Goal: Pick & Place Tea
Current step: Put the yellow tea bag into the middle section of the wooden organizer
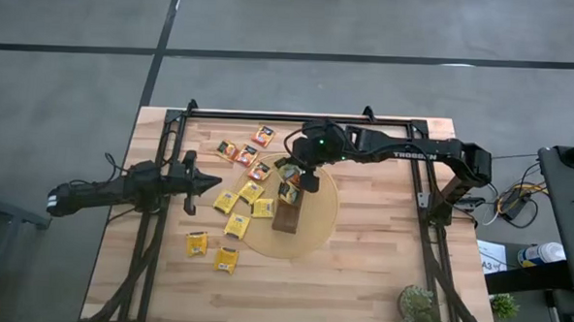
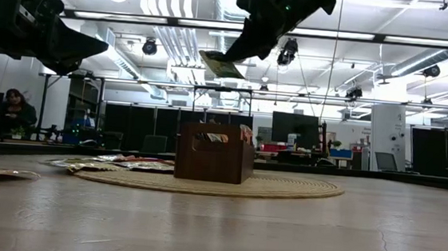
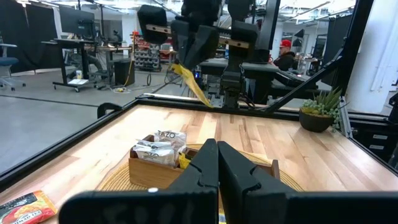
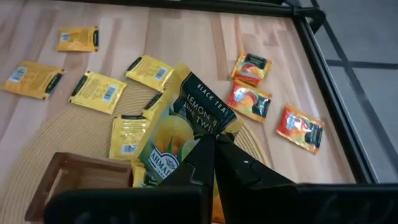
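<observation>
Right pincer (image 4: 214, 146) clamped on one edge of a green-and-yellow tea sachet (image 4: 180, 124), held in the air above the tray (image 1: 286, 217) on the round mat (image 1: 319, 216). Loose sachets (image 1: 232, 202) lie at the tray's 8 to 11 o'clock. Judging: light, thin, floppy paper, so pinch an edge or corner. Left pincer (image 3: 217, 163) together, empty, waiting at the table's 9 o'clock.
</observation>
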### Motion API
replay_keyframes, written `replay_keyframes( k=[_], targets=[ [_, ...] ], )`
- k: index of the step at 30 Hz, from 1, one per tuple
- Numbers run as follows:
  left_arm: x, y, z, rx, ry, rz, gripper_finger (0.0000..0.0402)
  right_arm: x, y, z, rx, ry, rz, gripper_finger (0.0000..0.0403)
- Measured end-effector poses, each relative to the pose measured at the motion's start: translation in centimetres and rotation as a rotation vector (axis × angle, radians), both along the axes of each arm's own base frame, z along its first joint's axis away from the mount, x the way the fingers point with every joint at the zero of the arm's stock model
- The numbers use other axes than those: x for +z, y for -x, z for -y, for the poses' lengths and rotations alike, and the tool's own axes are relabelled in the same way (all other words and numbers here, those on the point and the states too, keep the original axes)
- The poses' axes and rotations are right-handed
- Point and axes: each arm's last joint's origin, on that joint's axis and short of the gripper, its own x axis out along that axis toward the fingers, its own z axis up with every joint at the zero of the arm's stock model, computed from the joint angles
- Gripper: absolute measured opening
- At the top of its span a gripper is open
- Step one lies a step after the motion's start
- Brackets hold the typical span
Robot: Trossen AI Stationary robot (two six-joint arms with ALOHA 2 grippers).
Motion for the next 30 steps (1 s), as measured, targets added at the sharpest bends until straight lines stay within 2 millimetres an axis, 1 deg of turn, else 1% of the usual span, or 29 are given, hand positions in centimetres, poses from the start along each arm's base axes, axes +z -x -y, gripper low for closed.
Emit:
replay_keyframes(
  k=[8, 12, 18, 27, 30],
  targets=[
    [0.0, 0.0, 0.0, 0.0, 0.0, 0.0, 0.0, 0.0, -0.2, -0.6, 0.083, 0.081, 0.009, 0.0008],
    [0.0, 0.0, 0.0, 0.0, 0.0, 0.0, 0.0, -0.4, -0.2, -0.8, 0.19, 0.166, -0.003, 0.0008],
    [0.0, 0.0, 0.0, 0.0, 0.0, 0.0, 0.0, -2.0, -0.1, -1.5, 0.368, 0.326, 0.003, 0.0008],
    [0.0, 0.0, 0.0, 0.0, 0.0, 0.0, 0.0, -4.9, 0.2, -1.7, 0.453, 0.373, 0.079, 0.0008],
    [0.0, 0.0, 0.0, 0.0, 0.0, 0.0, 0.0, -5.9, 0.7, -1.4, 0.487, 0.317, 0.085, 0.0008]
  ],
)
